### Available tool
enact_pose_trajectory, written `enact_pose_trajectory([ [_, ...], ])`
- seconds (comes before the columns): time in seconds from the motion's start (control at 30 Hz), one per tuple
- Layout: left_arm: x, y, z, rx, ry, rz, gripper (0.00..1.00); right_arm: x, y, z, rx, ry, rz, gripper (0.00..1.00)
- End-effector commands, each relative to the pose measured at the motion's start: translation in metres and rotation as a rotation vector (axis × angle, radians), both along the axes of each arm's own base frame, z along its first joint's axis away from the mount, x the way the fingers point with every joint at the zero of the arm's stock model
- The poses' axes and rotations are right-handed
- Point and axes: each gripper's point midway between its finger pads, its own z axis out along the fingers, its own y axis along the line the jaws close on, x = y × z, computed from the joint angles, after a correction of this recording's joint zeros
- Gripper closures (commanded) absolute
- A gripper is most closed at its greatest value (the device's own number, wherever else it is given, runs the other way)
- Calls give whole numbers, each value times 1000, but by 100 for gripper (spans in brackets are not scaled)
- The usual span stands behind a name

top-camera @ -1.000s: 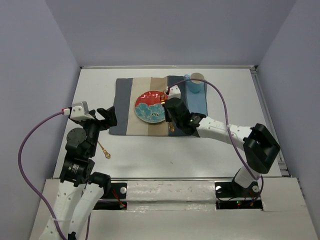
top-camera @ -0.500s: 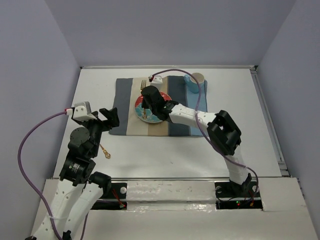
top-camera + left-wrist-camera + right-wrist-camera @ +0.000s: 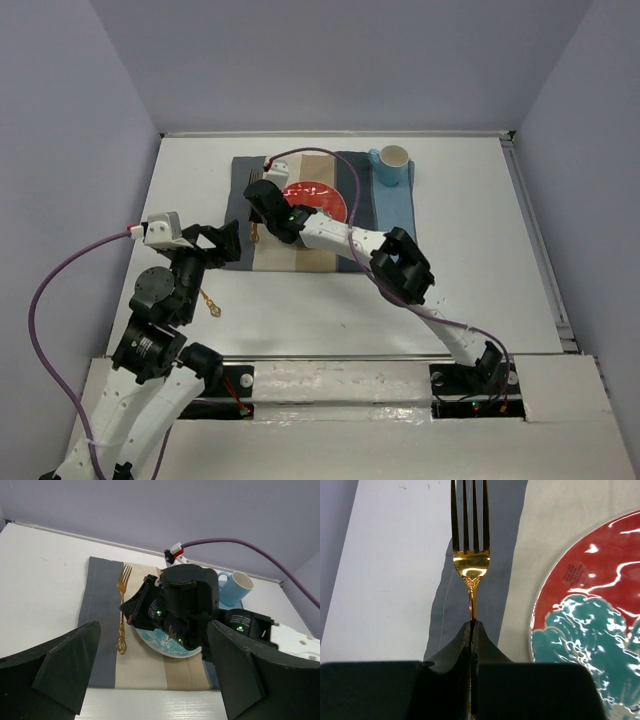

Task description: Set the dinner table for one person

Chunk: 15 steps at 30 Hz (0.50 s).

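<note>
White and broad, the dinner table [image 3: 470, 260] fills the floor of a pale-walled enclosure, carrying a striped cloth mat [image 3: 395, 212] at its far middle. From overhead, the right arm stretches across the mat and hides the near half of the red plate [image 3: 320, 198]. The gold fork [image 3: 470, 565] is barely a glint there. The right wrist camera shows it plainly: the right gripper [image 3: 471, 625] is clamped on the fork's handle, tines pointing away over the mat's grey stripe. The handle's lower end is lost behind the fingers, and the plate is cut off by that frame's edge. Whether the fork touches the cloth cannot be told.

A blue mug [image 3: 392, 165] stands at the mat's far right corner. The left gripper [image 3: 220, 243] hangs near the mat's left edge, its fingers spread wide and holding nothing. A small gold utensil [image 3: 210, 302], too small to identify, lies on the bare table beside that arm.

Half a second earlier the right gripper held the fork above the plate. It has since swung left of it, uncovering more of the red rim.
</note>
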Motion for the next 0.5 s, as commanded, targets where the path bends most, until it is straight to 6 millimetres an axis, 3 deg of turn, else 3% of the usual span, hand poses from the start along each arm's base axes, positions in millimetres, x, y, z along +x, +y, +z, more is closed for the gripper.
enact_pose_trajectory([
  [0.0,-6,5,25,-29,-71,15,1,8,15,7,63,1,-28,100],
  [0.07,-7,3,25,-31,-73,9,1,9,22,9,78,8,-18,100],
  [0.1,-7,4,26,-32,-74,9,1,10,24,-1,72,18,-17,100],
  [0.47,-10,3,27,-36,-83,0,1,9,28,-31,68,67,-25,100],
])
